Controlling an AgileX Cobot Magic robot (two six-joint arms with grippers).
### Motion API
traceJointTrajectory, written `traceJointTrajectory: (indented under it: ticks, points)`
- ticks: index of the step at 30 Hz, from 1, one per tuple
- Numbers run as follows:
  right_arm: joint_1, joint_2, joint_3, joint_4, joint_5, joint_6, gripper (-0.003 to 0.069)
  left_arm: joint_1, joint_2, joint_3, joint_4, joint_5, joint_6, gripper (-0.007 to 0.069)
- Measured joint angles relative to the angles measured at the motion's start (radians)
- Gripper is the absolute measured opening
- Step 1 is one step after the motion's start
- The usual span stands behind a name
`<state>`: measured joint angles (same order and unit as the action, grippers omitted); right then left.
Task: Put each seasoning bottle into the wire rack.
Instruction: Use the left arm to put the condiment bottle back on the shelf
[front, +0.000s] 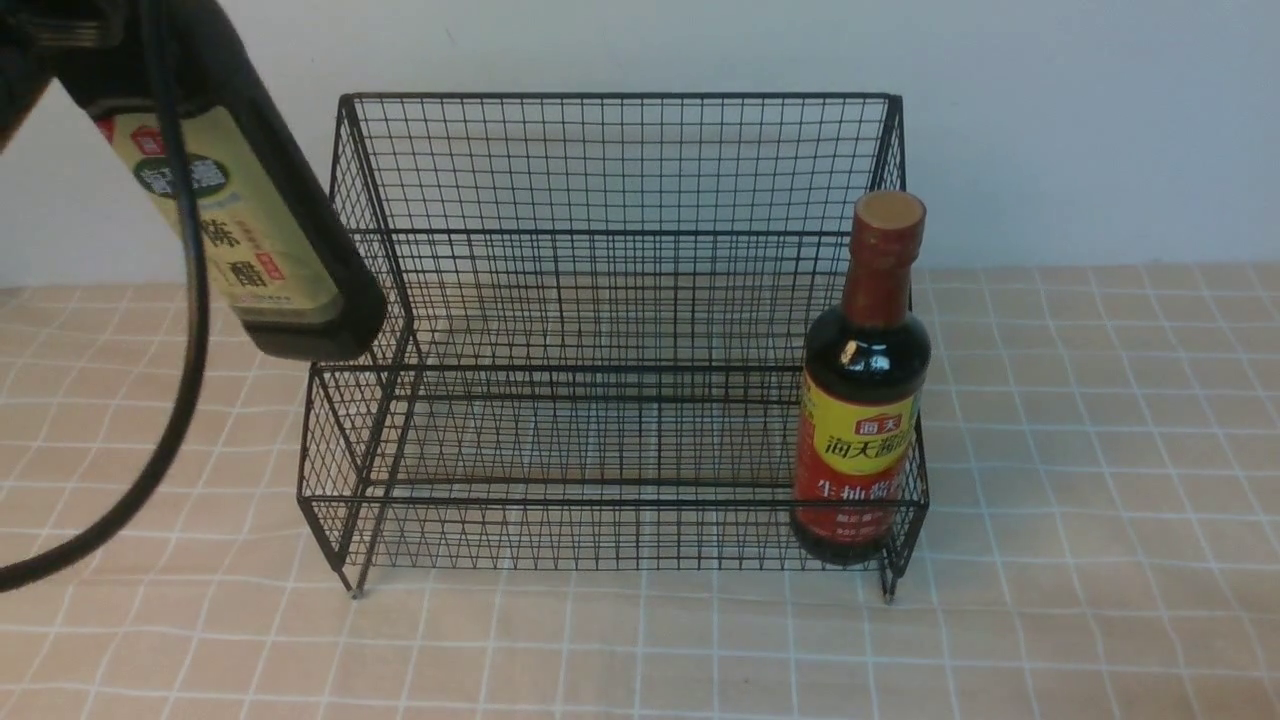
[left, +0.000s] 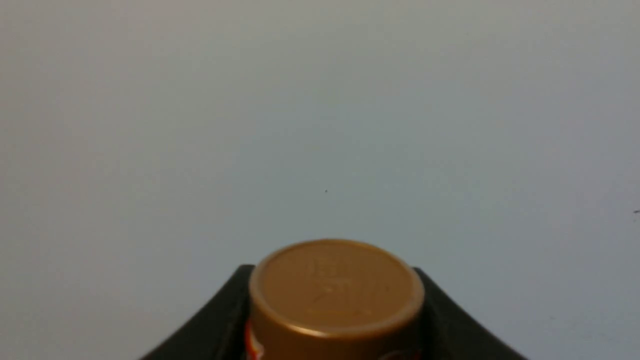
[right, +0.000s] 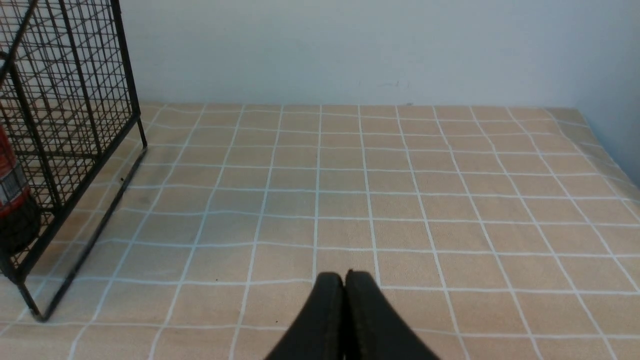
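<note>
Left gripper (left: 332, 300): partly spread, its two dark fingers (left: 220, 320) clamped on either side of the neck, just under the cap, of the squarish dark-liquid bottle with the beige-green label (front: 250, 230).

Held bottle: lifted clear of the cloth and tilted, with the cap end up toward the left arm and the base lower, toward the rack. In the front view the base overlaps the upper left side edge of the rack. Whether it touches the wire cannot be told.

Gold cap (left: 335, 285): round and smooth, sitting between the left fingers in the left wrist view, with the pale wall (front: 1050, 120) behind it.

Right gripper (right: 344, 280): clenched, with the black fingertips pressed together and nothing between them. It sits low over the beige checked tablecloth (front: 1100, 450), well apart from the rack's right side.

Large black wire-mesh rack with two stepped tiers (front: 600, 97): stands on the cloth on short feet, with its tall back toward the wall.

Round dark-liquid bottle with red-brown neck and yellow-red label (front: 862, 400): upright in the lower front tier, at the right end, close to the side mesh.

Black cable (front: 190, 300): hangs from the left arm across the held bottle's label.
</note>
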<state>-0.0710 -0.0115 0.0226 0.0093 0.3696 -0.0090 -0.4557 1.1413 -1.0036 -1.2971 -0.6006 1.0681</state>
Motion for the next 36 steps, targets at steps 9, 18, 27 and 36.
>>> traceJointTrajectory:
  ticks: [9,18,27,36]
  points:
    - [0.0,0.0,0.0,0.0,0.0,0.0,-0.0014,-0.045,0.177,-0.069,-0.005,-0.103,0.0,0.0307]
    - [0.0,0.0,0.0,0.0,0.0,0.0,-0.0014,-0.045,0.282,-0.138,-0.007,-0.137,0.0,0.0307]
    - [0.0,0.0,0.0,0.0,0.0,-0.003,-0.0015,-0.045,0.34,-0.138,-0.015,-0.122,0.0,0.0307]
    - [0.0,0.0,0.0,0.0,0.0,-0.003,-0.0015,-0.046,0.406,-0.138,-0.133,-0.082,0.097,0.0307]
